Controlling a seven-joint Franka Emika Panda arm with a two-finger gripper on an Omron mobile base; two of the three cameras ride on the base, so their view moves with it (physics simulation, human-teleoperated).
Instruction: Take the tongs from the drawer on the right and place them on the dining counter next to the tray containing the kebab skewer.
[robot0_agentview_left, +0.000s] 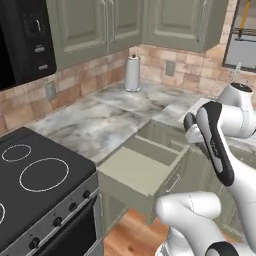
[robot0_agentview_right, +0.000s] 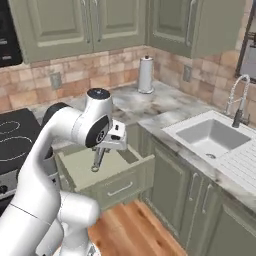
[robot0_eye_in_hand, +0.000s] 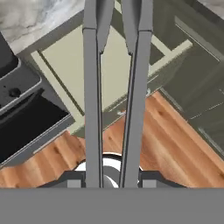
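Observation:
My gripper (robot0_agentview_right: 103, 149) is shut on the tongs (robot0_agentview_right: 97, 161), which hang down from it over the open drawer (robot0_agentview_right: 80, 169). In the hand view the tongs (robot0_eye_in_hand: 92, 96) are two long grey arms running up from my gripper (robot0_eye_in_hand: 111, 180), above the drawer's pale beige inside (robot0_eye_in_hand: 65, 65) and its front edge. From the left base view the drawer (robot0_agentview_left: 132, 170) stands pulled out below the worktop, with my arm in front of its right side. The dining counter, the tray and the kebab skewer are out of view.
A black stove (robot0_agentview_left: 35, 175) stands left of the drawer. A paper towel roll (robot0_agentview_left: 132, 72) sits at the back of the marbled worktop (robot0_agentview_left: 95, 125). A sink (robot0_agentview_right: 210, 135) with a faucet (robot0_agentview_right: 239, 102) lies to the right. Wooden floor (robot0_eye_in_hand: 170, 144) lies below the drawer front.

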